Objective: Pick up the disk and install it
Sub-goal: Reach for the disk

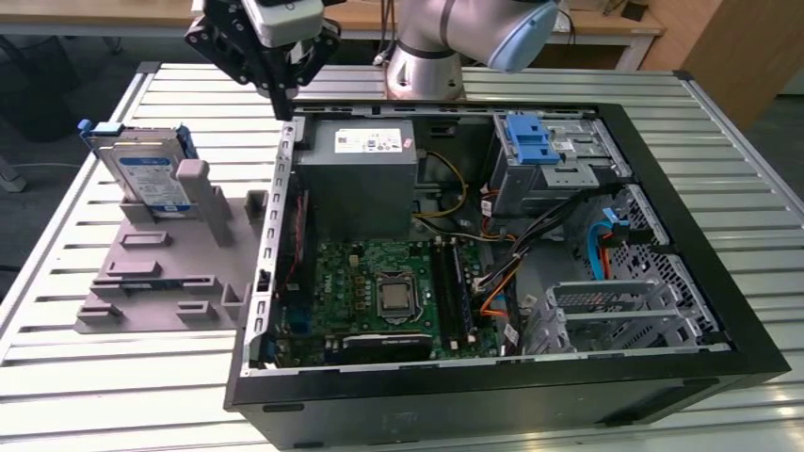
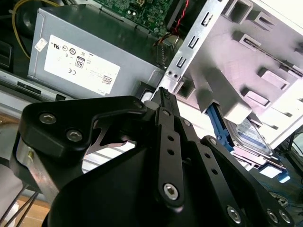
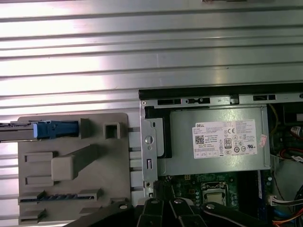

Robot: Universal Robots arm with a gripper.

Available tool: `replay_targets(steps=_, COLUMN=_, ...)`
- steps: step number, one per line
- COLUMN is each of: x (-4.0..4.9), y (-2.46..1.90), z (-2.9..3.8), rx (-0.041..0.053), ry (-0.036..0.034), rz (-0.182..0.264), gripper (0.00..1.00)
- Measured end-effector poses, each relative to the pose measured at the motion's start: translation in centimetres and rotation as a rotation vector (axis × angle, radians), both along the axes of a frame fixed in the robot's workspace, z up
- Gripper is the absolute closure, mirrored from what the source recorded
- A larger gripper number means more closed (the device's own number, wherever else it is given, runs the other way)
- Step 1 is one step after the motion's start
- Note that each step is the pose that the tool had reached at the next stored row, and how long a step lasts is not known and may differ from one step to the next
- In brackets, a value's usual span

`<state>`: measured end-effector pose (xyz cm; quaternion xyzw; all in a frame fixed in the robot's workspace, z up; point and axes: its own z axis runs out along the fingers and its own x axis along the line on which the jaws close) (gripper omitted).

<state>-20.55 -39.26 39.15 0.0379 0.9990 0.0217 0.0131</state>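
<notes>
The disk, a silver drive with a blue-and-white label in a blue carrier, stands upright in a slot of the grey holder on the exterior view's left. It appears edge-on in the first wrist view and partly behind the holder in the second wrist view. My black gripper hangs above the case's back corner, to the right of the disk and apart from it. Its fingers are pressed together with nothing between them.
The open computer case lies on the slatted metal table. Inside are the grey power-supply box, the green motherboard, loose cables and a drive cage with a blue latch. The arm's base stands behind the case.
</notes>
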Motion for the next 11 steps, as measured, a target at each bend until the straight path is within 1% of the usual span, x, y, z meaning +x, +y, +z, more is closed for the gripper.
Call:
replay_targets(steps=6, x=-0.65, y=0.21, z=-0.02, rx=0.0000, ry=0.0000, rz=0.000, gripper=0.89)
replay_targets(steps=11, x=-1.09, y=0.51, z=-0.03, rx=0.0000, ry=0.0000, rz=0.000, gripper=0.89)
